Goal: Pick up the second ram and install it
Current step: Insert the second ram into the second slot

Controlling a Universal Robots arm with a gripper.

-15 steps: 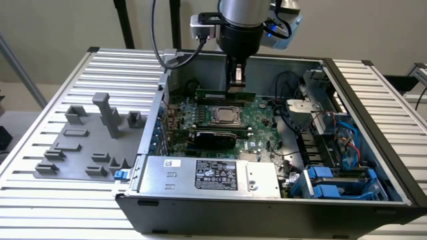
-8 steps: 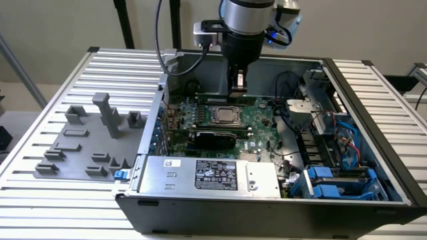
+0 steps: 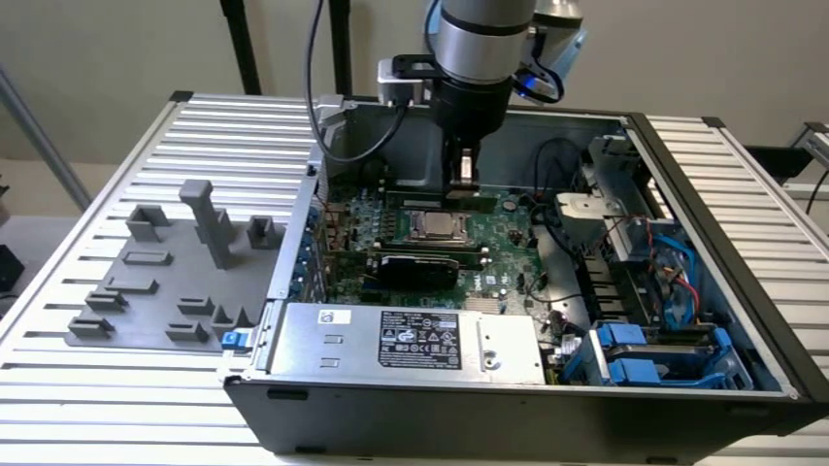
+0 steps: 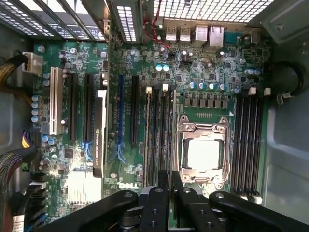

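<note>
Along the near edge of the processor socket [image 3: 434,226], at the 6 o'clock side of it on the exterior view's clock face, the ram stick [image 3: 486,200] stands on edge as a thin green strip over the memory slots. The gripper [image 3: 463,184] comes straight down on it, jaws drawn almost together with only a narrow gap between them, pinched, as far as I can judge, on the stick's top edge. The pick-up looks done and the work is at the seating stage. Whether the stick is fully home in its slot and the end latches closed, I cannot tell. Seating calls for a straight, square push along the slot, with no tilt toward either end. In the wrist view the fingers [image 4: 163,193] line up with one of the long slots beside the socket. Room is tight close in: the socket frame lies just beside at 12 o'clock, the black expansion card [image 3: 414,264] on the opposite side, and the power supply box [image 3: 402,340] further toward 6. Black cables [image 3: 570,165] hang near at 3 o'clock, and the case's back wall [image 3: 388,136] rises close at 11 to 12. Straight up is the one open way. The grey fixture blocks [image 3: 169,272] sit well apart at 9 o'clock, outside the case.
</note>
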